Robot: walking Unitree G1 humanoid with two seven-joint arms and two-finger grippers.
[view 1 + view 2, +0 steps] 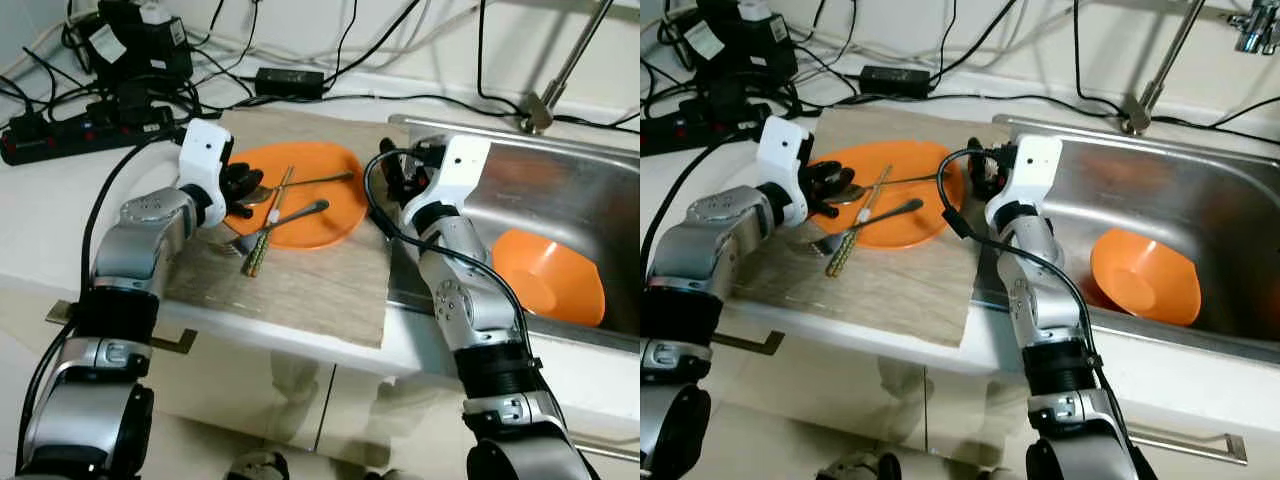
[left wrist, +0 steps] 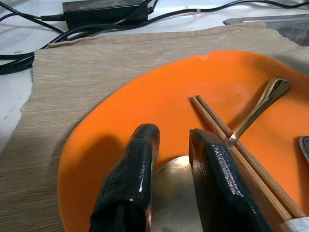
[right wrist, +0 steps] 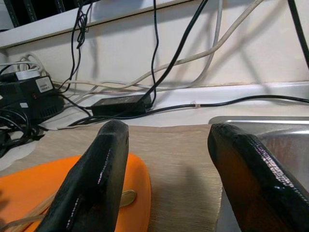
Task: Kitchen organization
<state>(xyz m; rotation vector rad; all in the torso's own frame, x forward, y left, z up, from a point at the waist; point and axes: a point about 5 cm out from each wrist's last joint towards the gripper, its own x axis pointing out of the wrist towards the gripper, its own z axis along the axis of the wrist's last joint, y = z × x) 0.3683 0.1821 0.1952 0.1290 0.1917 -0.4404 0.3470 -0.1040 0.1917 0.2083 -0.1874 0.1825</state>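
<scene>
An orange plate (image 1: pixel 312 205) lies on a beige mat (image 1: pixel 300 290) beside the sink. Across the plate lie a gold spoon (image 1: pixel 322 180), a pair of chopsticks (image 1: pixel 266 228) and a grey fork (image 1: pixel 285 217). At the plate's left edge, my left gripper (image 1: pixel 243 190) is shut on the gold spoon; in the left wrist view its fingers (image 2: pixel 140 159) pinch the spoon's bowl (image 2: pixel 171 181), with the chopsticks (image 2: pixel 231 145) just beside. My right gripper (image 1: pixel 392 172) hovers open over the mat's right edge, by the sink rim. An orange bowl (image 1: pixel 548 275) rests in the sink (image 1: pixel 600 180).
A power strip (image 1: pixel 60 135), a black adapter (image 1: pixel 290 82) and tangled cables crowd the back of the white counter. The faucet (image 1: pixel 560 70) rises behind the sink. The mat's front half is bare, and the counter edge runs just below it.
</scene>
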